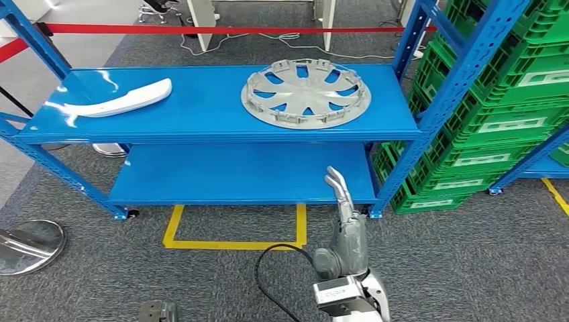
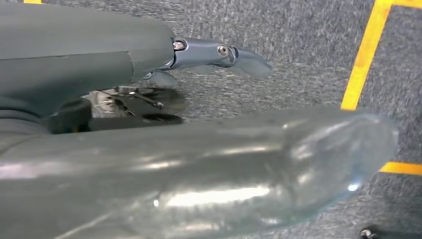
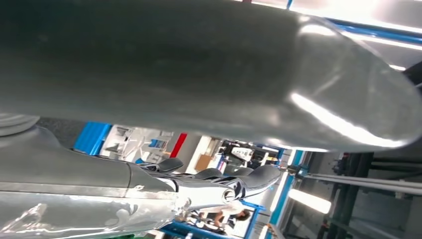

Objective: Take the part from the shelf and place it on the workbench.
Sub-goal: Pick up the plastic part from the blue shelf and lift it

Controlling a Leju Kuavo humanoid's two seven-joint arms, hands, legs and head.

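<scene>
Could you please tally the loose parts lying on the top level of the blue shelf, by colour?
Silver-grey: 1, the wheel cover.
White: 1, the long curved trim piece.
Total: 2, both on the blue shelf.

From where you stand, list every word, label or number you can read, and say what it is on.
No text can be read.
The white labels on the green crates: too small and blurred to read.
The wheel cover and the white part on the blue shelf: no lettering visible.

Right robot hand [image 1: 343, 204] raised, fingers extended, empty
</scene>
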